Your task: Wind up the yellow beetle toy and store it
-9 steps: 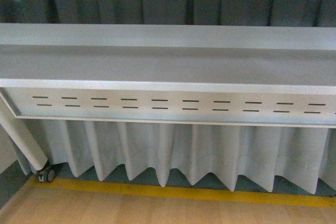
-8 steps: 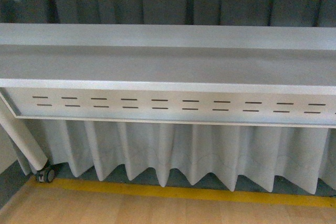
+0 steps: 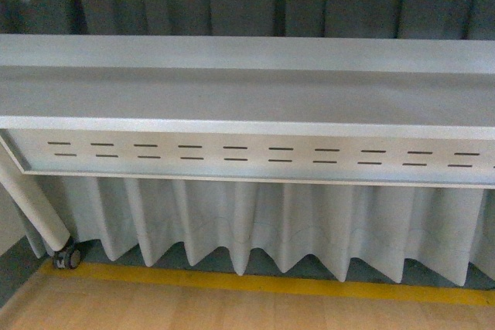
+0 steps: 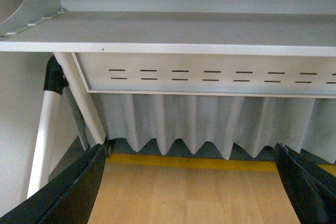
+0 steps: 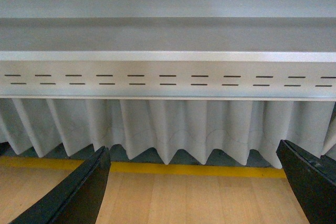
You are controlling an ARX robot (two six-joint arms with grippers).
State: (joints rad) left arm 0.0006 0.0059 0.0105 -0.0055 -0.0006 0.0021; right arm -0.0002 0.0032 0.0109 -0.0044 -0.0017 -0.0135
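No yellow beetle toy visible near the desk (image 3: 247, 98) — left fingers (image 4: 73, 187), right fingers (image 5: 79, 192) spread, empty — winding and storing seemingly all ahead.

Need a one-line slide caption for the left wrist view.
Open left gripper faces a grey shelf with a slotted panel; pleated curtain and yellow floor line below.

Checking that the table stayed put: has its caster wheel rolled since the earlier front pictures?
No. The caster wheel sits in the same spot as before, just above the left end of the yellow floor line.
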